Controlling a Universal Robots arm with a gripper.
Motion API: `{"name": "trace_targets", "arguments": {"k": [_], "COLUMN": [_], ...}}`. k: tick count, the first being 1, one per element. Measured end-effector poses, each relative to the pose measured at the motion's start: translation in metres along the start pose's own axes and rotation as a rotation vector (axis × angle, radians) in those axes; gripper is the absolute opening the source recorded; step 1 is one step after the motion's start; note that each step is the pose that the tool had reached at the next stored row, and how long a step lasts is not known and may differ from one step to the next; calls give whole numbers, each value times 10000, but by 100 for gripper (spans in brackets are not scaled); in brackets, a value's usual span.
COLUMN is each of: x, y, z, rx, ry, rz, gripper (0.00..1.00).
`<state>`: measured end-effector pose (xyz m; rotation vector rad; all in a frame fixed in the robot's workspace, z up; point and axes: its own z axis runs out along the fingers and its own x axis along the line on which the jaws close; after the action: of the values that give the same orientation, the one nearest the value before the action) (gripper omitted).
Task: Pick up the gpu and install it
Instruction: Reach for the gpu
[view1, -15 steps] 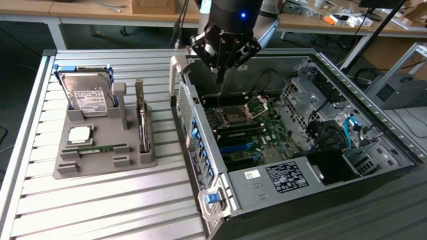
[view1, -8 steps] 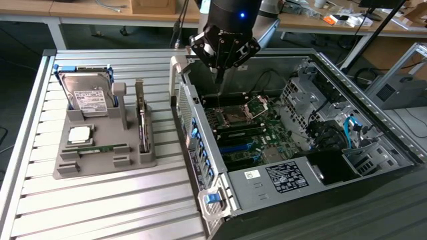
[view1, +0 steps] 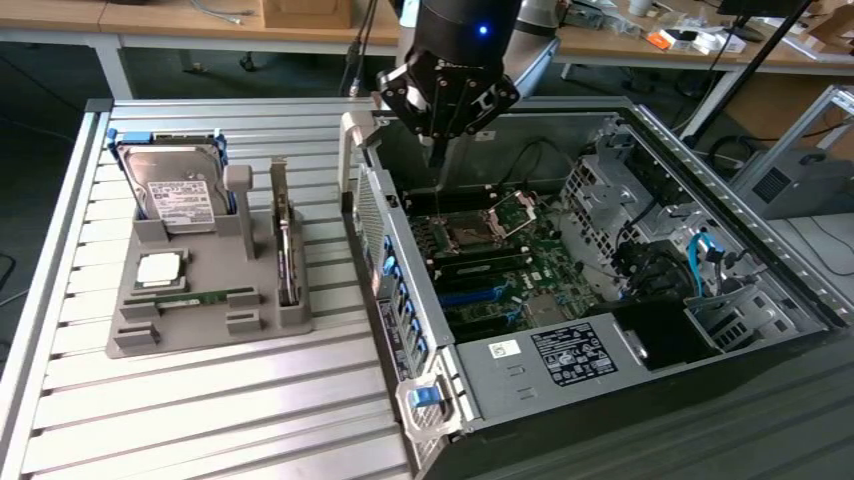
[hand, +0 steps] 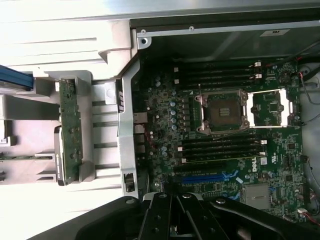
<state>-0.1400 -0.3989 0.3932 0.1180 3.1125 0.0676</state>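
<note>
Green gpu stands edgewise in grey holder; black end effector closed, empty.

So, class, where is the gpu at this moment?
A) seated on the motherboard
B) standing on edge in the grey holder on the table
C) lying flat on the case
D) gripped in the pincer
B: the gpu stands on edge in the grey holder, while the pincer hangs over the open computer case.

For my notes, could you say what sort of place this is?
Likely a robotics lab for computer assembly: an open black computer case, a grey parts tray, a slatted aluminium table.
</note>
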Motion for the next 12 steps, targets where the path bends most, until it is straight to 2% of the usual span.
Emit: {"name": "trace_targets", "arguments": {"k": [12], "x": [24], "y": [-2], "z": [0], "rx": [0], "ry": [0], "rz": [0], "gripper": [11]}}
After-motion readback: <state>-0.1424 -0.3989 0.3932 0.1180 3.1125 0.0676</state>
